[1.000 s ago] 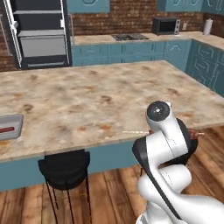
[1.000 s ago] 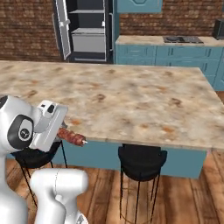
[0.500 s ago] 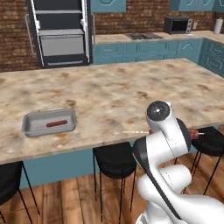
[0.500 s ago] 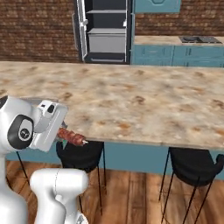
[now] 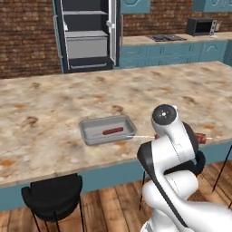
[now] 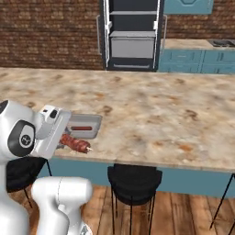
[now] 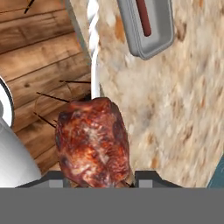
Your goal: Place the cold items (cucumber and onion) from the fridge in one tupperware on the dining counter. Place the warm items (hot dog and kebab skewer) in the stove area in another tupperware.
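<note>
The kebab skewer (image 7: 92, 142) looks light but awkward: a stiff thin stick with soft, greasy meat chunks that could slip or turn, so the meat end is the surer place to hold it. The gripper (image 6: 62, 137) is clamped on that meat, its jaws pressed to either side, the bare stick running out ahead of them. Beyond the tip, on the dining counter (image 5: 54, 113), sits the grey tupperware (image 5: 108, 129) with the hot dog (image 5: 113, 131) inside.
</note>
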Tool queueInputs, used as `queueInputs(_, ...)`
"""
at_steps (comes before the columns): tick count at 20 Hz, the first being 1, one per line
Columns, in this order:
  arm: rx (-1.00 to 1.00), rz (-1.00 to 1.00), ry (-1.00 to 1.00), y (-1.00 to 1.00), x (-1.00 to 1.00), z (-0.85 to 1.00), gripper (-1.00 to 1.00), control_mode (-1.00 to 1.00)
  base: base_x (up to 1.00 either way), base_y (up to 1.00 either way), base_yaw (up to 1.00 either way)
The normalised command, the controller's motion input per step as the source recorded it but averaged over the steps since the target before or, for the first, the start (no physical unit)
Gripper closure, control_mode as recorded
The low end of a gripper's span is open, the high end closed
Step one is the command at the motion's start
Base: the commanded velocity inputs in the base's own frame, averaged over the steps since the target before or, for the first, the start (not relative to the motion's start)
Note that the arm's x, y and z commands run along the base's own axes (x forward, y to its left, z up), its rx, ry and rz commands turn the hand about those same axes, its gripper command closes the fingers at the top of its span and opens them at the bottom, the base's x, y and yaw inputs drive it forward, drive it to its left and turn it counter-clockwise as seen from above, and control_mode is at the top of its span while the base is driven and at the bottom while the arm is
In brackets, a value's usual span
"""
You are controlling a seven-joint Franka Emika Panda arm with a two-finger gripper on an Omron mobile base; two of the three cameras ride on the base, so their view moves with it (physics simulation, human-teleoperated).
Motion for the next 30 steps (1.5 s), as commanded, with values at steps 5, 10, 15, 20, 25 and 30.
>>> queueInputs(5, 0.0, 0.0, 0.0, 0.0, 0.0, 0.0, 1.0, 1.0, 0.5, 1.0, 0.0)
queueInputs(10, -0.09, 0.0, 0.1, 0.24, 0.39, -0.04, 1.0, -1.0, 0.32, 0.32, 0.0)
queueInputs(15, 0.03, 0.07, 0.37, -0.12, 0.97, 0.0, 1.0, -1.0, 0.0, 0.0, 0.0)
queueInputs(20, 0.11, 0.23, 0.37, 0.09, 1.0, -0.03, 1.0, -1.0, 0.0, 0.0, 0.0)
queueInputs(25, 0.15, 0.25, 0.1, 0.17, 1.0, -0.83, 1.0, -1.0, 0.0, 0.0, 0.0)
queueInputs(30, 0.19, 0.16, 0.09, 0.01, 0.95, -0.82, 1.0, -1.0, 0.0, 0.0, 0.0)
